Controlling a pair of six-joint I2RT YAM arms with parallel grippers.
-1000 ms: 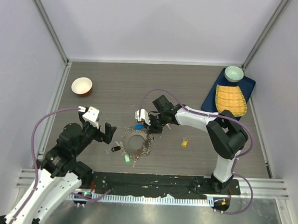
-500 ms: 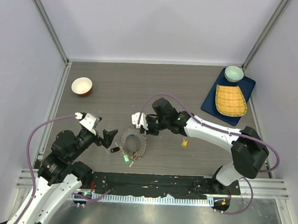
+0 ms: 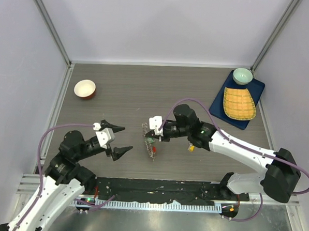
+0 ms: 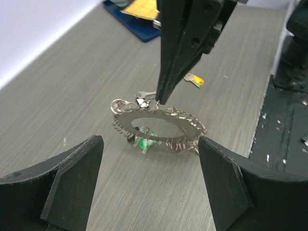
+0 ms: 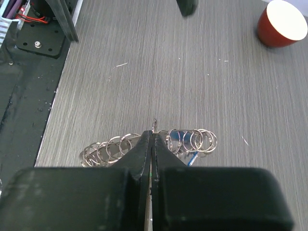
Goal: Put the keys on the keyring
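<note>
Left wrist: keyring (image 4: 126,121) in right fingers (image 4: 176,57).

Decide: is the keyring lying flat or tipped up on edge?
Tipped up on edge: in the top view the keyring shows as a narrow strip, its rim pinched in the shut right gripper.

Top view looks down from above; both wrist views sit close, sharing the keyring (image 4: 166,131).
</note>
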